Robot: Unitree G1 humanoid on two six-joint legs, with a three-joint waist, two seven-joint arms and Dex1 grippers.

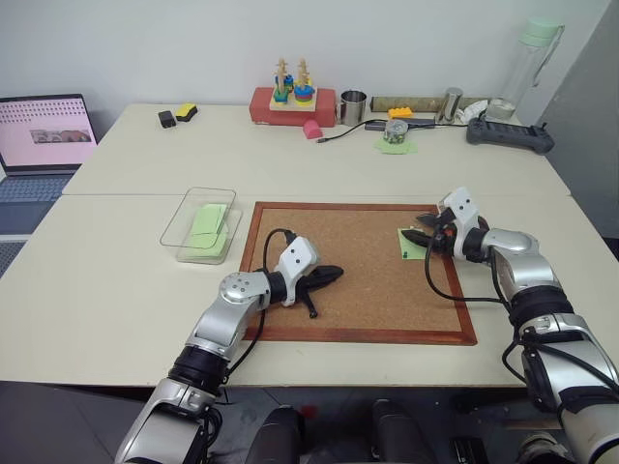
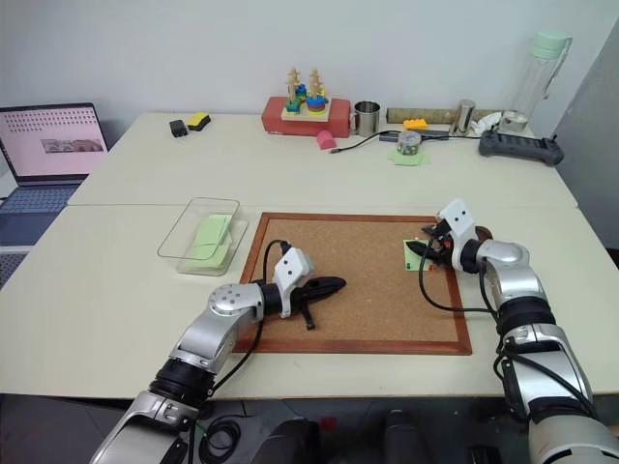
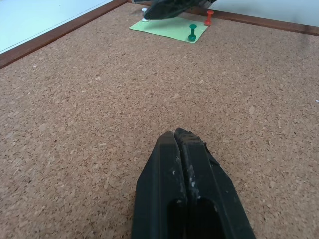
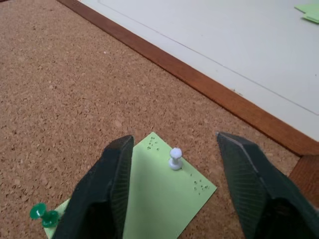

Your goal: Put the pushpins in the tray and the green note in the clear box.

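Two grippers sit over the cork board (image 1: pixel 368 275). Right gripper (image 4: pixel 174 164): jaws apart, released, grasping nothing, one finger each side of a white pin (image 4: pixel 175 158) stuck upright near the middle of one edge of the green note (image 4: pixel 159 199). Pin not touched by either finger. Pinholes dot the note around that pin. Green pin (image 3: pixel 192 33) stands in a corner of the note; red pin (image 3: pixel 210 17) stands just beside the note edge, in the cork or the note corner, cannot tell which. Note lies flat near the board's right edge, toward its far right corner.

Left gripper (image 3: pixel 180 142): jaws clenched tight, nothing between them, tip low over bare cork near the board's near left part, pointing across toward the note, well apart from it.

Clear box (image 1: pixel 184 220) sits on the table just beside the board's far left corner, holding a pale green sheet (image 1: pixel 209 228). Tray corner peeks in just past the board's frame beside the right gripper.

Far table edge: laptop (image 1: pixel 44 135) at left, red block with ring toys (image 1: pixel 292 97), metal cup (image 1: pixel 353 106), clear bottle (image 1: pixel 530 68), black controller (image 1: pixel 510 133).
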